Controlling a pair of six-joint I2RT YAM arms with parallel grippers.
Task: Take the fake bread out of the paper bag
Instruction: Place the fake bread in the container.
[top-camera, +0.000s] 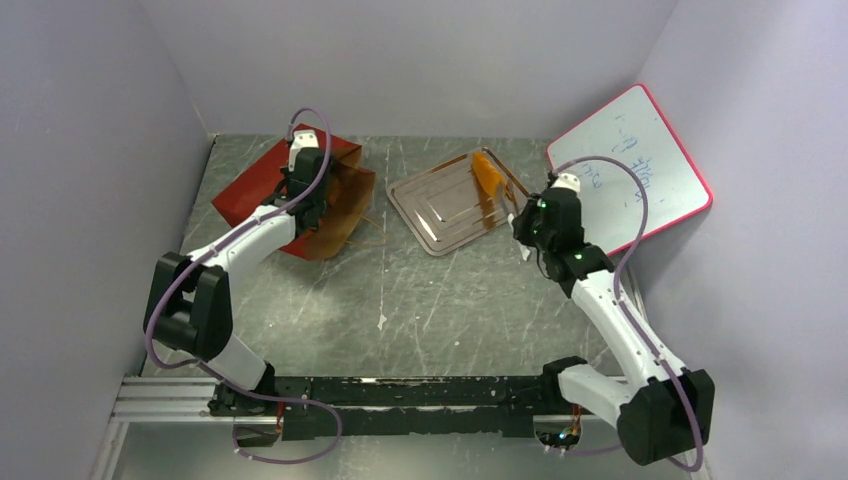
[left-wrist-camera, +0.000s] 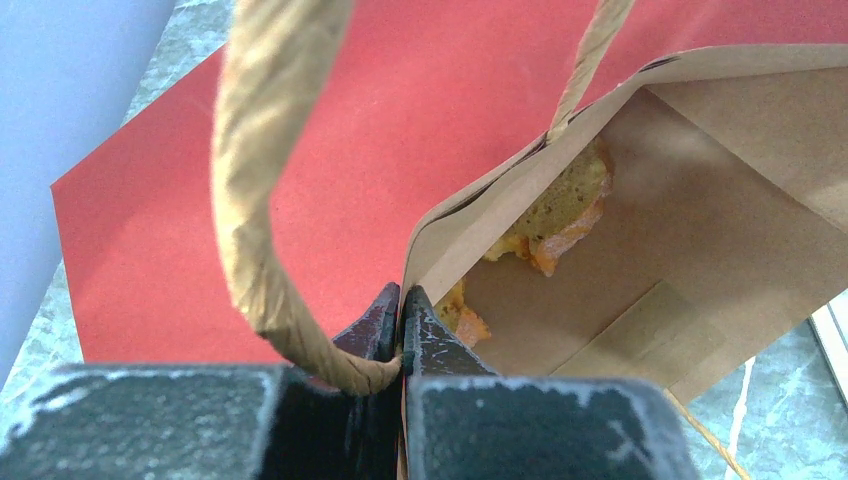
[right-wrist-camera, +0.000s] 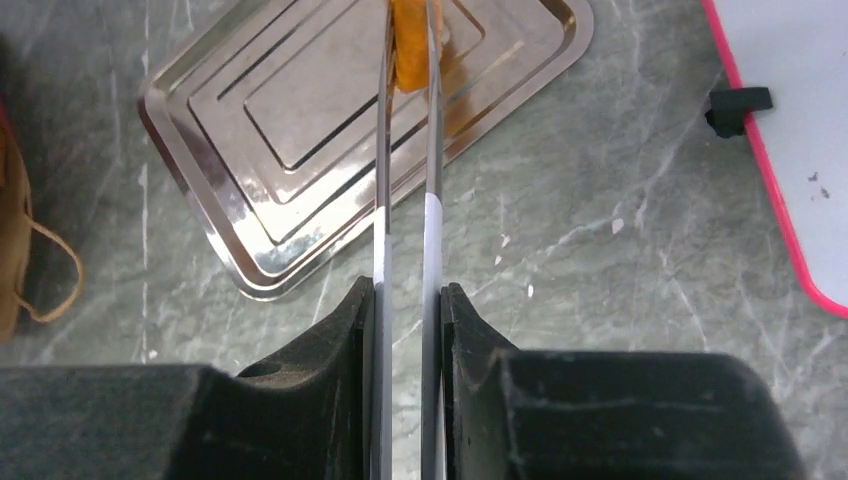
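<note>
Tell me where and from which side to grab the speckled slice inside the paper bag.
Pinch the speckled slice by its orange lower edge, which seems clear of the wall. Bring the tongs in through the open mouth: the paper bag lies on its side, its rim pinched by the left hand.

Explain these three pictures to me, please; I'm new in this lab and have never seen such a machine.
Two robot arms sit at a grey table. One picture looks down from above; the other two come from cameras on the wrists. The left gripper is shut on the rim of a red paper bag, where toy bread lies inside. The right gripper holds metal tongs, which pinch an orange bread piece over a metal tray. A whiteboard is at the right.
</note>
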